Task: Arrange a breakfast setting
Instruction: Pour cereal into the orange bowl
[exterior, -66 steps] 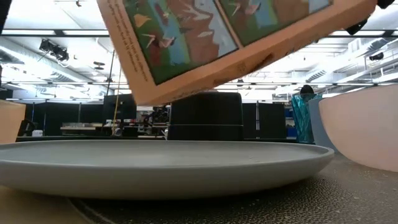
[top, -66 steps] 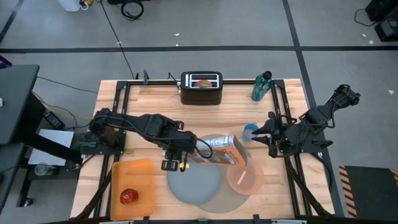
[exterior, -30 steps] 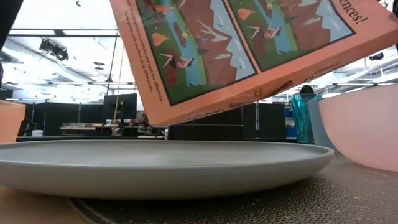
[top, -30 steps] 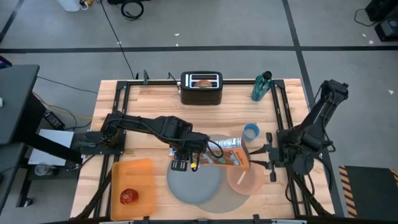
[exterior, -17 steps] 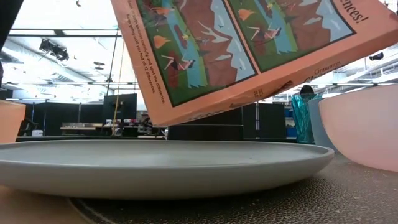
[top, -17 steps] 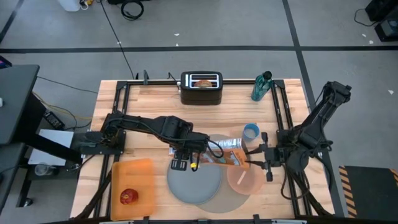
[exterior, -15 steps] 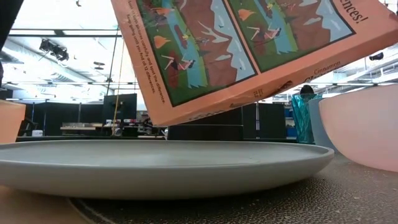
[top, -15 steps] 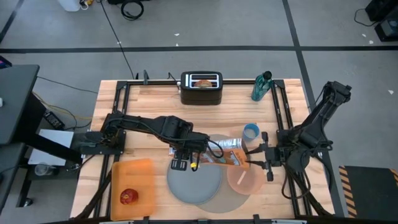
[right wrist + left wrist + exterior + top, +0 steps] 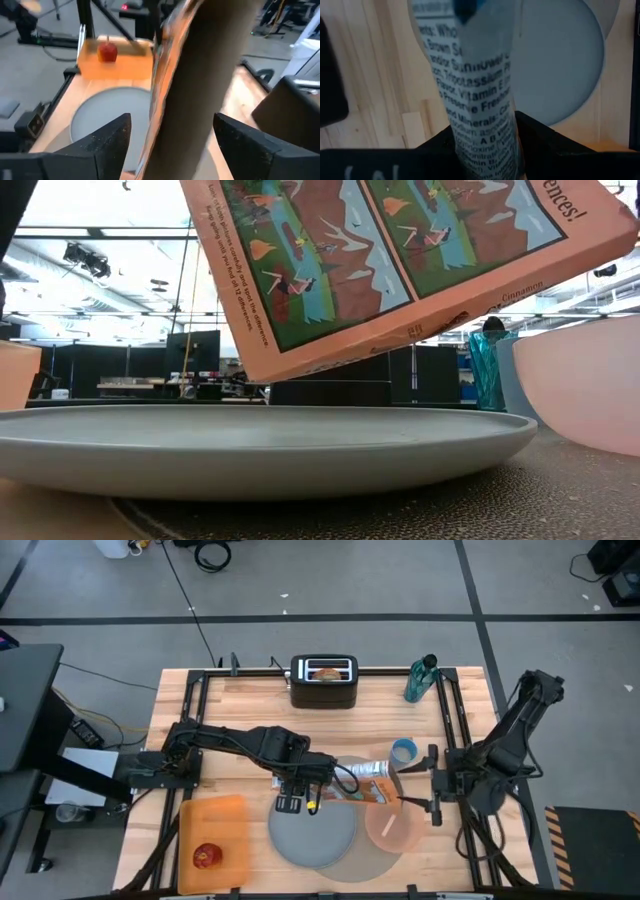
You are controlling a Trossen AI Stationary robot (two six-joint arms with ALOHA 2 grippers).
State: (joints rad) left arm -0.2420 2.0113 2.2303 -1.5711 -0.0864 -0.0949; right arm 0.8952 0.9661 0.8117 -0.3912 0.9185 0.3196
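Now, by label:
Left gripper [image 9: 303, 783]: stretched to table centre, clamped on cereal box [image 9: 362, 784], tilted above plate [image 9: 313, 829].
Right gripper [image 9: 421, 779]: fingers spread around box's far end, above bowl [image 9: 392, 826].
Nearby: mat [image 9: 375, 862] under plate; apple [image 9: 208, 857] on board [image 9: 226, 823]; toaster [image 9: 323, 682] behind.

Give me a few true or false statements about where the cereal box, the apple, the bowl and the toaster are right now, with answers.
1. The left gripper is shut on the cereal box. True.
2. The apple sits in the pink bowl. False: it lies on the orange board.
3. The toaster has something in its slot. True.
4. The grey plate holds the bagel. False: it is bare.
5. The right gripper is open around the box's end. True.
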